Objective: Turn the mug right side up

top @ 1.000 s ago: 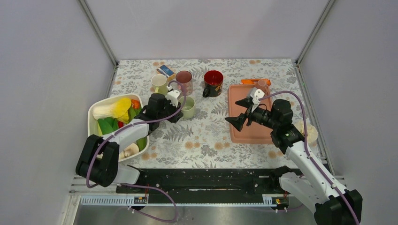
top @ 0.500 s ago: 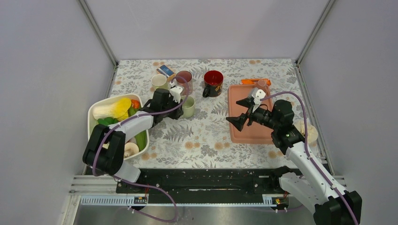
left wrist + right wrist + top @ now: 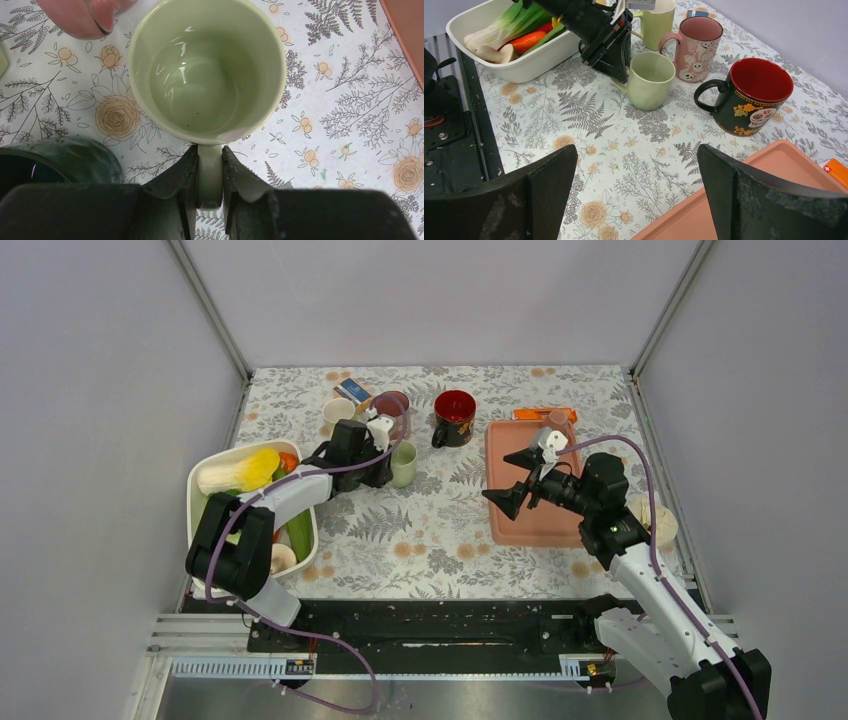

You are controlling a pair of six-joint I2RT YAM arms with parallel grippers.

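Pretty much done here: the green mug (image 3: 207, 75) is being held mouth-up on the tabletop (image 3: 350, 100), seemingly fully set down, its handle being pinched tight by the left tool (image 3: 210, 175). The right tool (image 3: 639, 170) is being held wide open, empty. Only the release is being awaited.

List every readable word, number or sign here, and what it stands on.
No text reads clearly in any view.
Small box: print too small to read.
Orange packet: a small white cross sign.
Pink mug and black mug: pictures only, no words.
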